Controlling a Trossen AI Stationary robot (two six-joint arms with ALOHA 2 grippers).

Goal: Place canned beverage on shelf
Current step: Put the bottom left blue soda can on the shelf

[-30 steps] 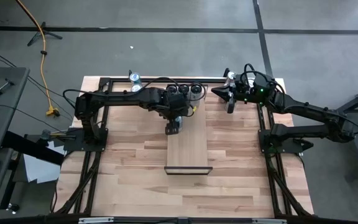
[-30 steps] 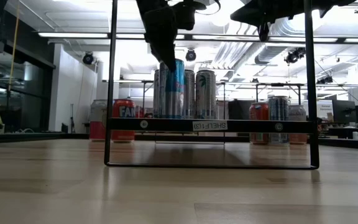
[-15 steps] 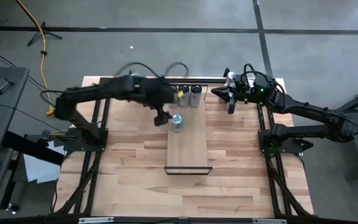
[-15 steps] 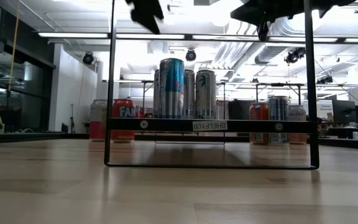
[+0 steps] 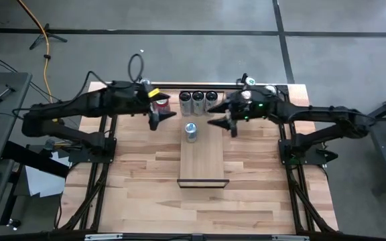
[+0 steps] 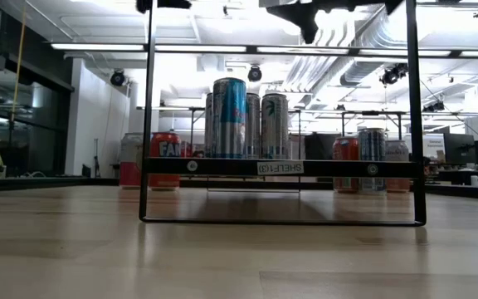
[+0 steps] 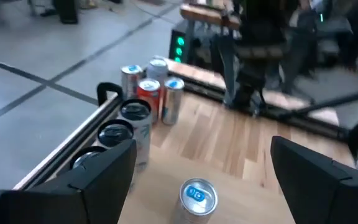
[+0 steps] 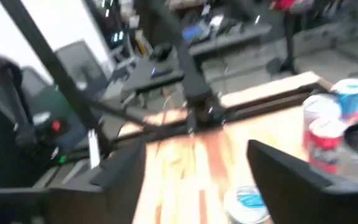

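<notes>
A canned beverage (image 5: 191, 131) with a blue-marked top stands upright on the shelf (image 5: 204, 161), a pale plank that runs toward the near edge. In the low view the blue can (image 6: 229, 117) rests by its base on the plank (image 6: 347, 167). My left gripper (image 5: 158, 120) hovers open to the left of the can, above the table. My right gripper (image 5: 222, 126) hovers open to the right of it. Both wrist views show the can's top (image 7: 197, 197) (image 8: 248, 203) beyond widely spread fingers, untouched.
Three black-topped cans (image 5: 198, 100) stand in a row on the shelf's far end. A red can (image 5: 161, 104) stands close to my left gripper, and more cans (image 5: 268, 89) stand at the far right corner. Black frame rails (image 5: 106, 167) run along both table sides.
My left gripper has let go of the blue can, risen and drawn back toward the table's left edge; the can stays upright on the shelf. My right gripper has swung from the far right corner toward the can.
</notes>
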